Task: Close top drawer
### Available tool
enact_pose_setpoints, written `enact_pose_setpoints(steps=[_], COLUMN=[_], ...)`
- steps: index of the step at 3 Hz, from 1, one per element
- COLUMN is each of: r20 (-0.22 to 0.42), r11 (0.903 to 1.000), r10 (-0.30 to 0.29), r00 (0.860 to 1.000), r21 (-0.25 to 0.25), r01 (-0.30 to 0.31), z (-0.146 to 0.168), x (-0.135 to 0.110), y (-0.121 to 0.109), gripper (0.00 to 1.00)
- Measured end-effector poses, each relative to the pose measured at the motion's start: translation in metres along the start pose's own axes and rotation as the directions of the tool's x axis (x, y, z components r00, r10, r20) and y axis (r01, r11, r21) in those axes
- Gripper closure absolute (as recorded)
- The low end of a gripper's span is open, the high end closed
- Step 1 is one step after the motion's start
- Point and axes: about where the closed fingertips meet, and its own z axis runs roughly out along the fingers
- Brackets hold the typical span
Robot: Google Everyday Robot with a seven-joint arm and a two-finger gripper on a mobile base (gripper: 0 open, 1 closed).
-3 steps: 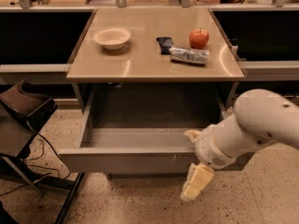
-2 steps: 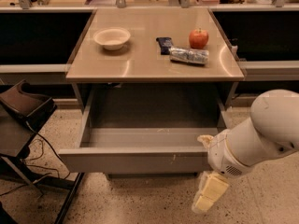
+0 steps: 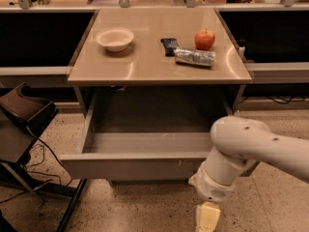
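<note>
Hanging low in front of the right end of the top drawer, the claw points down toward the speckled floor and is partly cut off by the lower edge of the view. It is wide open. The drawer stands pulled well out from under the tabletop, its plain grey front facing the camera. The white arm reaches in from the right, with its wrist crossing the front's right end. That placement probably puts the claw on the outer side of the front, where a push toward the cabinet would slide the drawer in. The push looks yet to begin. On the tabletop sit a bowl, an apple, a silvery wrapped packet and a dark bar, all well back from the edge, so closing should not disturb them.
</note>
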Motion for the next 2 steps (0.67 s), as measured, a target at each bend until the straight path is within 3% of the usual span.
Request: enact_pose_setpoints(steps=[1, 2], r20=[-0.033, 0.055], r11=[0.9897, 0.9967], r10=[-0.059, 0.056], r00=[0.998, 0.997], r21=[-0.132, -0.062], r01=[0.054, -0.052], z=[0.055, 0.058], x=[-0.019, -0.027], y=[-0.041, -0.094], gripper=[0.0, 0.0])
